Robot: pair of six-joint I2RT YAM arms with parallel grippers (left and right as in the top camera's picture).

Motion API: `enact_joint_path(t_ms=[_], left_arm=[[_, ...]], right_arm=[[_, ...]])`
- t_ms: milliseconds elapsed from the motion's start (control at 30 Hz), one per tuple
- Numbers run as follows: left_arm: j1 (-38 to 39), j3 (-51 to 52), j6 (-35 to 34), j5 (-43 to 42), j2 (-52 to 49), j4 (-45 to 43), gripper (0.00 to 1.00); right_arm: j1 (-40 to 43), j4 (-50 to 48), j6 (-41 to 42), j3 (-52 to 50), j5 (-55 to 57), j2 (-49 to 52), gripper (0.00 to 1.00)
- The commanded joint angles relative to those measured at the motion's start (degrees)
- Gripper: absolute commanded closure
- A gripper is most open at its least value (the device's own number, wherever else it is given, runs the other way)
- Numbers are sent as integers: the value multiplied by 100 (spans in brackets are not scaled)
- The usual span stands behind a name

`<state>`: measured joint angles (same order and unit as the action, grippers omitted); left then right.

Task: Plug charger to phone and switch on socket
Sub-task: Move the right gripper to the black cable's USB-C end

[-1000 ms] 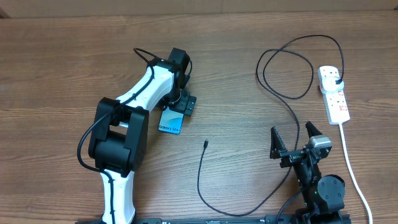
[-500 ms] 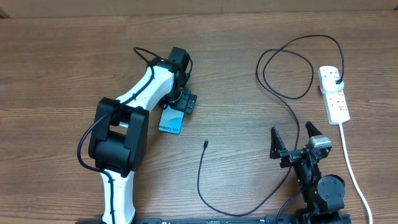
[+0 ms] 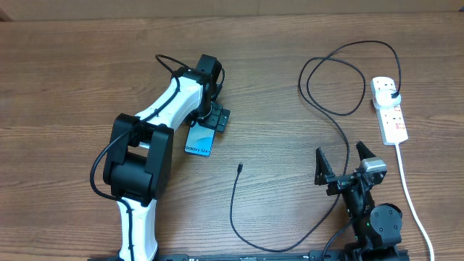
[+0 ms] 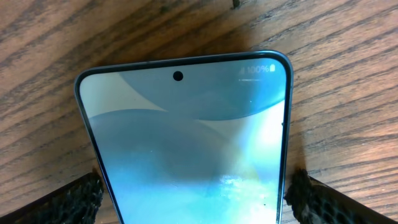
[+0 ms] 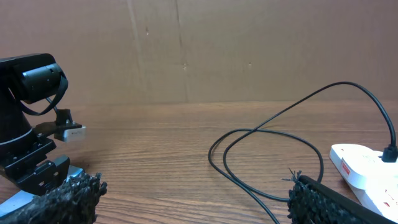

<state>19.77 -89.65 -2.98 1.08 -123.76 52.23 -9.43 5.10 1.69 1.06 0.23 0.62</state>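
The phone (image 3: 198,141) lies flat on the wooden table with its blue-and-white screen up; it fills the left wrist view (image 4: 193,149). My left gripper (image 3: 212,122) straddles its far end, and both fingers (image 4: 194,202) stand open beside its side edges. The charger is a thin black cable (image 3: 233,206). Its connector tip (image 3: 240,168) lies free on the table right of the phone. Its black plug (image 3: 392,93) sits in the white socket strip (image 3: 390,114) at the right. My right gripper (image 3: 341,162) is open and empty near the front edge (image 5: 199,205).
The cable makes loops (image 3: 333,80) between the grippers and the strip, also seen in the right wrist view (image 5: 267,134). The strip's white cord (image 3: 410,192) runs to the front edge past my right arm. A cardboard wall (image 5: 186,43) stands at the back.
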Motion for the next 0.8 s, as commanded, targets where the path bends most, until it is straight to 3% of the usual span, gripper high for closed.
enact_joint_path(t_ms=[0, 300, 567, 667, 767], left_arm=[[-22, 68, 4, -70, -160, 55, 0], [-24, 68, 4, -70, -160, 59, 0], [-24, 68, 4, -70, -160, 15, 0], [-22, 68, 2, -70, -160, 17, 0], [-24, 68, 2, -72, -160, 11, 0]], right_arm=[[-31, -37, -7, -61, -15, -46, 0], [-31, -295, 7, -61, -122, -46, 0], [-37, -173, 905, -57, -1805, -37, 0], [-35, -83, 1493, 48, -1873, -22, 0], [-20, 234, 1528, 498, -1683, -13, 0]])
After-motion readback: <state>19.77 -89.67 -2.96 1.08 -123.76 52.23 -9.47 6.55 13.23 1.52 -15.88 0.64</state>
